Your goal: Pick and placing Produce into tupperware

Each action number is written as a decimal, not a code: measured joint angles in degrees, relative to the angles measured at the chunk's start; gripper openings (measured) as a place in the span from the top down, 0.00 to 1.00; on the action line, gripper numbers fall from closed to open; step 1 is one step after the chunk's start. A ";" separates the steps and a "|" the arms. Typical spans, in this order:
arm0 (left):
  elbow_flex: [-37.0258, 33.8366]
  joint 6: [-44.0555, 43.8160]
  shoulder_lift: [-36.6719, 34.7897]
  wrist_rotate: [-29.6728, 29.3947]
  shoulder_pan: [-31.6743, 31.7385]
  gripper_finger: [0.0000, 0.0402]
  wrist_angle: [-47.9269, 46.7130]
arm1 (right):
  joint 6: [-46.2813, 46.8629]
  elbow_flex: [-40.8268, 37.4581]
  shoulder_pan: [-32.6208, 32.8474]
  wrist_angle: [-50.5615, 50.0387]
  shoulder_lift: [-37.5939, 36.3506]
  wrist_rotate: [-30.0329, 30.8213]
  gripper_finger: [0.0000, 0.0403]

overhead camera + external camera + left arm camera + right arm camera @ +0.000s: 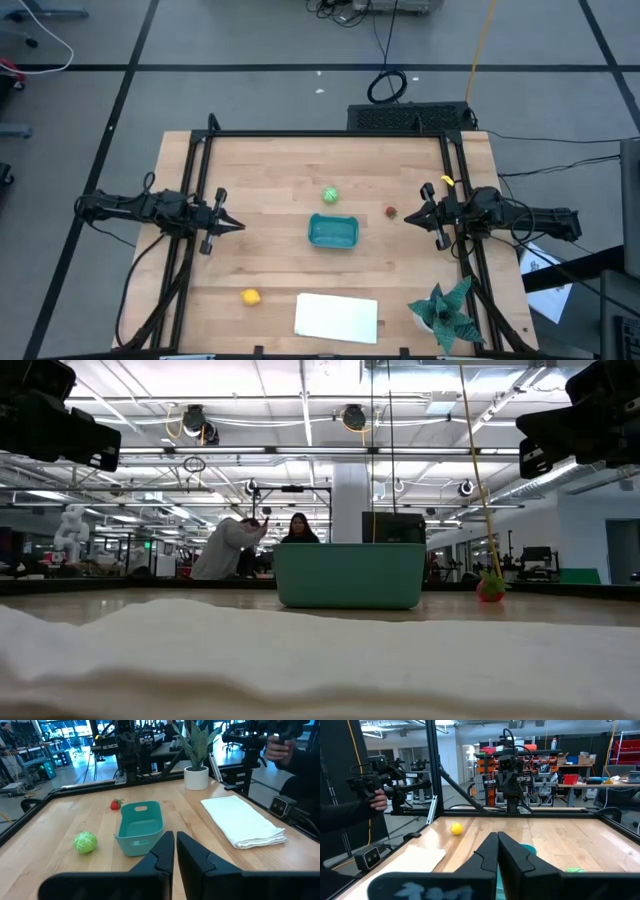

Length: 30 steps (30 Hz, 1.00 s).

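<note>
The teal tupperware tub (333, 231) stands empty at the table's middle; it also shows in the left wrist view (138, 827) and the low view (349, 575). The light green ball (330, 195) lies just beyond it, the dark red piece (391, 211) to its right, and the yellow piece (251, 296) near the front left. My left gripper (236, 226) is shut and empty, left of the tub. My right gripper (407, 217) is shut and empty, just right of the red piece.
A folded white cloth (337, 316) lies at the front edge. A spiky teal-green plant in a white pot (445, 310) stands at the front right. A black frame (330, 134) runs around the table. A person's hand (278, 747) holds equipment beyond the table.
</note>
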 joint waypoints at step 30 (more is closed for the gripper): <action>0.02 -7.89 0.02 -2.52 -0.03 0.94 10.49 | -3.87 0.00 0.00 0.04 -0.02 0.02 1.00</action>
